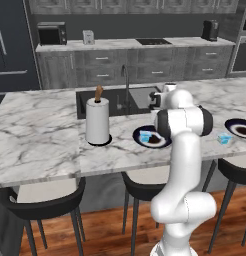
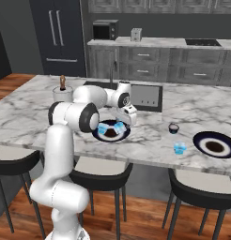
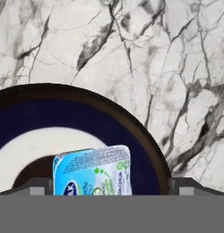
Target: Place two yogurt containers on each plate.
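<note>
Yogurt container [image 3: 92, 171] sat on the near plate [image 3: 86, 113], lying flat with printed top face up, right by the left fingertip and well apart from the right one; long axis across the gap, roughly level in the hand view. Gripper [image 2: 121, 123] hovered right above, jaws spread wide, gripping nothing. From the right base view: two blue cups [image 2: 103, 128] on that plate, another cup [image 2: 180, 148] on the marble counter [image 2: 150, 136] just beside the far plate [image 2: 214, 144]
</note>
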Motion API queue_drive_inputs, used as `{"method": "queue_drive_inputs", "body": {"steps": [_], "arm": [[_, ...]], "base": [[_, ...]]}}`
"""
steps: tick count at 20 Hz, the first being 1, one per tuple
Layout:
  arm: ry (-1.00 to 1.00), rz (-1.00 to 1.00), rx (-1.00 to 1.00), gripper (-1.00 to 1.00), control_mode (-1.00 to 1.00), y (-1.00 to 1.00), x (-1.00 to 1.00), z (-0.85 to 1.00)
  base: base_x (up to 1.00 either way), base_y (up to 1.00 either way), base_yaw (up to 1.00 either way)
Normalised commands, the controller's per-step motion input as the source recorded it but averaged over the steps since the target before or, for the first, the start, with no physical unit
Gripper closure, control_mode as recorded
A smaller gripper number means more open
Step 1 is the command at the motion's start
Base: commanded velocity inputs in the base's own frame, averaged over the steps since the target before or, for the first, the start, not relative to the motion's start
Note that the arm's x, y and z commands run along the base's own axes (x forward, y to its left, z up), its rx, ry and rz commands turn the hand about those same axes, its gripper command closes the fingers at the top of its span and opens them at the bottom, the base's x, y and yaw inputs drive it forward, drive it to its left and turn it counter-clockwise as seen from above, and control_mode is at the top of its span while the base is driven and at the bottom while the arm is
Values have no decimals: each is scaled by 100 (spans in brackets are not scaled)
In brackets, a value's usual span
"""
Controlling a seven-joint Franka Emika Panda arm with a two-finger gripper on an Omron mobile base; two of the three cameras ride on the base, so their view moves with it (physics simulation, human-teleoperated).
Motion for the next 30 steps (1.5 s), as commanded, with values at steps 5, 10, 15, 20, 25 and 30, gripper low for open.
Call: {"method": "queue_drive_inputs", "body": {"steps": [5, 10, 15, 20, 25, 30], "arm": [[0, 0, -1, -100, -100, -1, -2, 15], [-4, 0, -4, -100, -100, 4, 1, 17], [-5, 0, -1, -100, -100, 0, -16, 30], [0, 0, 0, -100, -100, 1, -86, 12], [0, 0, 0, -100, -100, 23, -99, 6], [-4, 0, 0, -100, -100, 30, -98, 10]], "base": [[0, 0, 0], [0, 0, 0], [0, 0, 0], [0, 0, 0], [0, 0, 0], [0, 0, 0]]}}
